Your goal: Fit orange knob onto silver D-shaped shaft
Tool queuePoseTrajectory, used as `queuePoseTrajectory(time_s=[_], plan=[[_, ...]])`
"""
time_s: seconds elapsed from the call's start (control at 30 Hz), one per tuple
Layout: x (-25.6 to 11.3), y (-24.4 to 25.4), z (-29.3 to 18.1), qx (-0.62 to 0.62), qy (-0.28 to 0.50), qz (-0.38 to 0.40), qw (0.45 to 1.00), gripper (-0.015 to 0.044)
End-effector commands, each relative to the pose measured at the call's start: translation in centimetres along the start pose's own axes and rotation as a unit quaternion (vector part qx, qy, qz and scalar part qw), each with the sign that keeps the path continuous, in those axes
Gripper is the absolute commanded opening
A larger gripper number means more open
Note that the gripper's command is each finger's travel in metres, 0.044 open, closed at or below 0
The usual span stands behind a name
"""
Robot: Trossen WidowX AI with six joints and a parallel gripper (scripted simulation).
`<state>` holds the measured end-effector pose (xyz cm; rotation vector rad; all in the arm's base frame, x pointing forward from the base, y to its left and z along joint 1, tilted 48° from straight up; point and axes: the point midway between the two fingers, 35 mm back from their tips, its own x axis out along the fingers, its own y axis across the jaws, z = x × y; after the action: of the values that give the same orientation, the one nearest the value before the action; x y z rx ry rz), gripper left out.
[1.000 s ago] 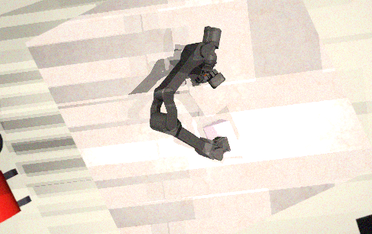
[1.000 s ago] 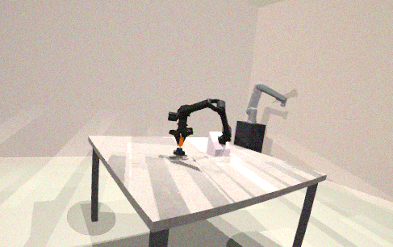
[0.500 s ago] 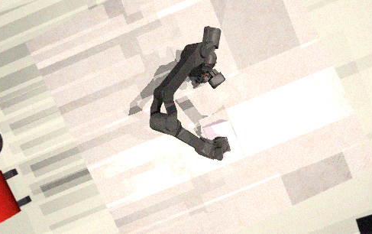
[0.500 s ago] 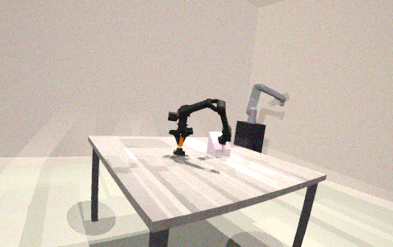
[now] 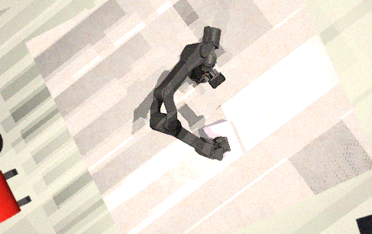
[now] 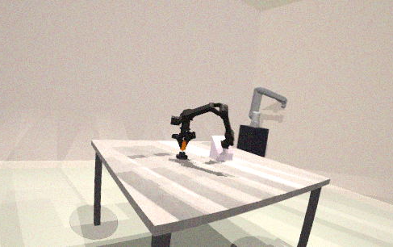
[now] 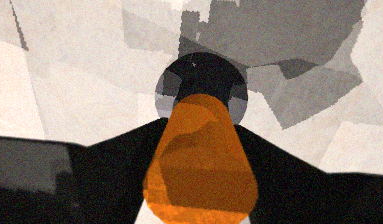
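Note:
The orange knob [image 6: 183, 145] [image 7: 204, 150] is held upright between the fingers of my gripper [image 6: 183, 146] [image 7: 200, 127], which is shut on it. The dark round pedestal [image 6: 181, 156] [image 7: 202, 67] stands on the table directly under the knob. In the wrist view the knob's lower end covers the middle of the pedestal. The silver shaft, the knob's hole and their flat sides are hidden. In the top view the arm covers the pedestal, and only a speck of orange shows. I cannot tell whether the knob touches the shaft.
A pale pinkish block [image 5: 218, 128] [image 6: 217, 147] stands on the table [image 6: 235, 206] beside the arm's base. Strong patches of light and shadow cross the table top. A grey robot arm on a black stand [image 6: 252, 139] is beyond the table.

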<state>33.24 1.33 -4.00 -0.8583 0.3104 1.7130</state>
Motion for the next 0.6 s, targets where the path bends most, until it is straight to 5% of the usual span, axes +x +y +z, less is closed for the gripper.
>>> queuePoseTrajectory(time_s=[0.0, 0.57], plan=[[0.02, -0.07, 0.01, -0.003, 0.0, -0.002, 1.0, 0.0], [-0.7, -0.19, 0.21, 0.0, 0.0, -0.002, 1.0, 0.0]])
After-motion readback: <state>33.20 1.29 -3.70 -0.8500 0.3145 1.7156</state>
